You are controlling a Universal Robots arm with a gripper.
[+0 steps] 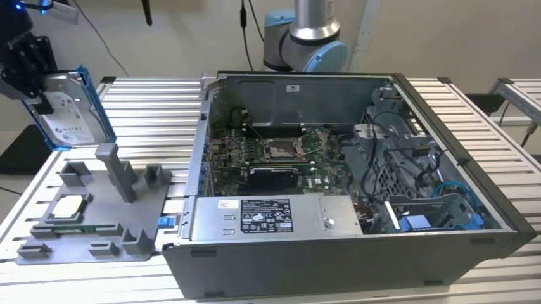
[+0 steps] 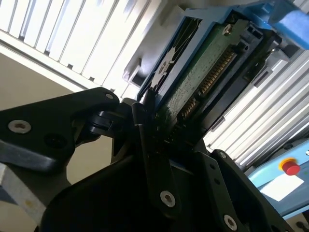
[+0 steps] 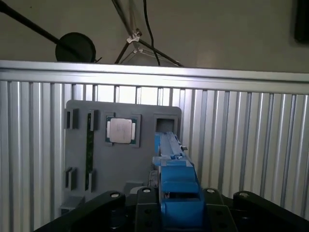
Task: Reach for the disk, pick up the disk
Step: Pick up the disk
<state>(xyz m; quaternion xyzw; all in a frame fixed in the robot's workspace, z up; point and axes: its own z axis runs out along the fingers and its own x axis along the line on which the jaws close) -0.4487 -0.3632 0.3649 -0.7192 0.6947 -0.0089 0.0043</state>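
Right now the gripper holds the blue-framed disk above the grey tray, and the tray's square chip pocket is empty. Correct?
Only the pocket is wrong: the first wrist view shows a square silver chip seated in the grey tray. The rest stands: in the exterior view the gripper is shut on the disk, above the tray.

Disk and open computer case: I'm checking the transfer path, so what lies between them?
In the exterior view, bare slatted tabletop shows between the disk and the case; the grey fixture sits below the disk.

Upright disk (image 1: 72, 117) clamped in jaws, above grey fixture tray (image 1: 93, 218), open computer case (image 1: 338, 256) alongside
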